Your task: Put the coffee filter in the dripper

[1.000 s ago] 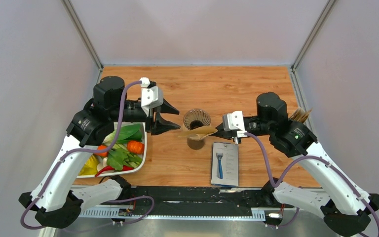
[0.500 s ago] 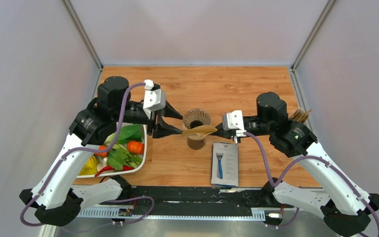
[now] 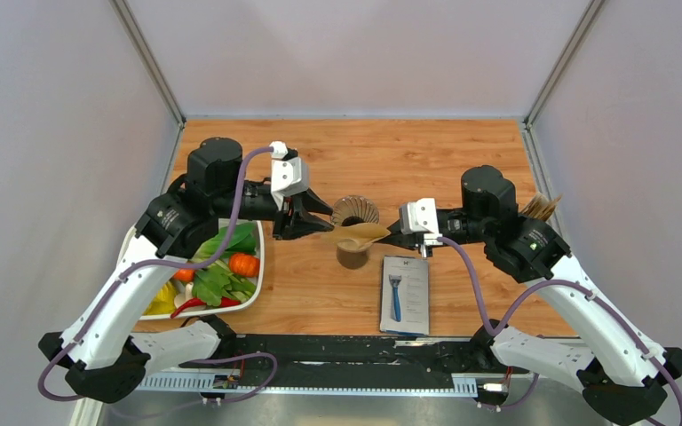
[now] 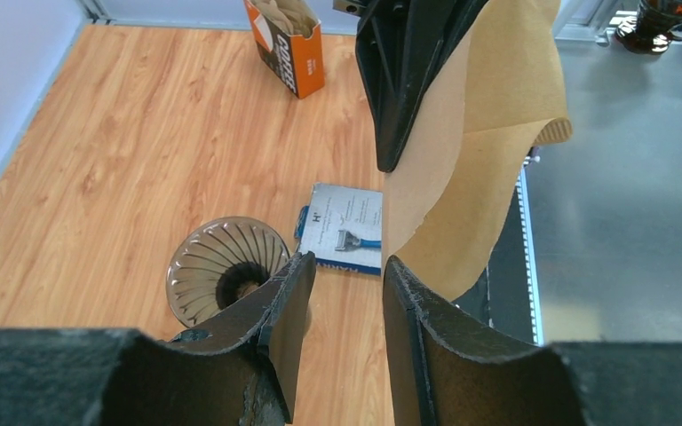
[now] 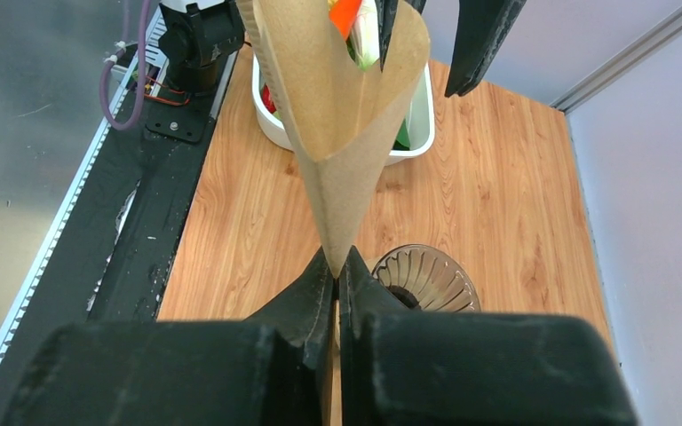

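The coffee filter is a tan paper cone held level just above the dripper, a ribbed brownish funnel on a brown base. My right gripper is shut on the filter's pointed tip. The paper fans open away from it. My left gripper is open at the filter's wide left edge. In the left wrist view its jaws stand apart with bare table between them. The paper shows just beyond the right finger. The dripper lies below left, and at lower right in the right wrist view.
A white tray of vegetables sits at the left under my left arm. A razor pack lies in front of the dripper. An orange box of filters stands at the table's right edge. Walls close in the sides and back.
My left gripper has moved right to the filter's wide edge and its jaws have narrowed. The right gripper and the filter have stayed still.
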Robot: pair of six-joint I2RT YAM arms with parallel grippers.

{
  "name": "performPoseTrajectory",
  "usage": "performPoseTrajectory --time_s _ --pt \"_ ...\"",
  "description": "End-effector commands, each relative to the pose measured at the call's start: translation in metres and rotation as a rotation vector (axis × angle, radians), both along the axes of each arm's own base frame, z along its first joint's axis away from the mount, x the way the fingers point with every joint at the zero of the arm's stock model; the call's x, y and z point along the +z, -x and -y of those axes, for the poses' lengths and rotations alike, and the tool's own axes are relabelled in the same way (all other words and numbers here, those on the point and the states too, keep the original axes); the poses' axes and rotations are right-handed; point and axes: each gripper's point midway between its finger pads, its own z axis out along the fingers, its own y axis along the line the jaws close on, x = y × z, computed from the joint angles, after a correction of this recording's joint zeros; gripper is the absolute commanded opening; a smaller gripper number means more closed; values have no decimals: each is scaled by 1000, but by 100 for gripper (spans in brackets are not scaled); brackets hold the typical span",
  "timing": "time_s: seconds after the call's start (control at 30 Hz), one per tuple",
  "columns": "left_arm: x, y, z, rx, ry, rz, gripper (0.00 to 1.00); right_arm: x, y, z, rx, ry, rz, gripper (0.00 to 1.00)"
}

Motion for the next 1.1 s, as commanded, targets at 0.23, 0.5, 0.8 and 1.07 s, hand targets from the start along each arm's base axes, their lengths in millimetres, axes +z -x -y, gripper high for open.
performPoseTrajectory --time_s 0.23,0.5,0.8,1.07 --pt "-6 -3 14 -12 0 -14 47 16 -1 -6 -4 -35 38 4" --pt "1 15 19 -124 80 11 0 12 6 -6 -4 -35 -38 70" --pt "2 13 13 -165 44 180 0 20 24 3 -24 -61 -197 100" --pt "8 11 23 -167 60 79 0 8 5 -5 -79 -24 -214 100"
